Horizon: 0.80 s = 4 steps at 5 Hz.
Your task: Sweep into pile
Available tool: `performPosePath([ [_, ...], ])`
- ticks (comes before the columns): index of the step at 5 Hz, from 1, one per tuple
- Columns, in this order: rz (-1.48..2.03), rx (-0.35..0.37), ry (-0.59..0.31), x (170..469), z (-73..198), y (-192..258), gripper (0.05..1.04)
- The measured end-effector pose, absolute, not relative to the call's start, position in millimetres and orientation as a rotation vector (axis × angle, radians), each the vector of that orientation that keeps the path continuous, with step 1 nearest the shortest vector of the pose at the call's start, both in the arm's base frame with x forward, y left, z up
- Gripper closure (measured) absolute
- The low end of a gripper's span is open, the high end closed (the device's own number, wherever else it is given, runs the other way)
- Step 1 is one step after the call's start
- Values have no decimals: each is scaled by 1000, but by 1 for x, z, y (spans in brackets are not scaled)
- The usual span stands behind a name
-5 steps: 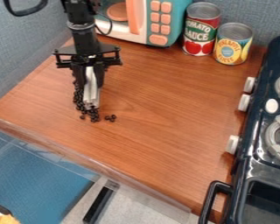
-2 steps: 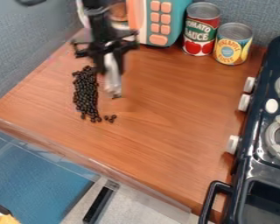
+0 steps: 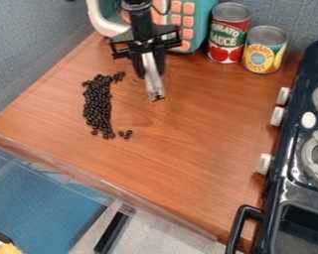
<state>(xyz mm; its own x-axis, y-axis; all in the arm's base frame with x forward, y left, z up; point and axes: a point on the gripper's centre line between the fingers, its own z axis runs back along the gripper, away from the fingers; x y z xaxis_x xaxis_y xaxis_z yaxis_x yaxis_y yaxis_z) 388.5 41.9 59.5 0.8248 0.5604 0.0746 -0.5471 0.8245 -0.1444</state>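
Wood-grain counter (image 3: 188, 149), grey-blue wall behind; twelve taken as the far side. Toy microwave (image 3: 202, 25) at twelve, two cans (image 3: 228, 34) (image 3: 265, 50) near one, stove (image 3: 287, 181) at three to four.

Dark beans (image 3: 97, 106) at nine to ten from counter centre, a long narrow strip. Small outlying cluster (image 3: 125, 134) just off its five o'clock end; a hooked tuft leans toward one at the far end.

Gripper (image 3: 151, 72) near eleven, to the strip's two o'clock side. Fingers drawn in on a pale sweeping tool (image 3: 154, 89), parted only by its width; its lower end points down, apart from the beans.

Handling, judged: beans light, hard, likely slick, prone to roll; one by one not worth pinching. Best taken with the tool's edge, low and slow, pushing the five o'clock outliers toward eleven, then each end of the strip inward. Tool looks slim, light, perhaps a little flexible; upper part is the right hold, lower end free. Pressing hard could twist it or scatter beans.
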Motion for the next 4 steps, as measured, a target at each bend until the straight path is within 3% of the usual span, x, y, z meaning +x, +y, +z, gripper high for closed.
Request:
performPosePath([
  [2,739,-80,-135,415,44,50,724],
  [4,841,-51,-127,411,36,90,724],
])
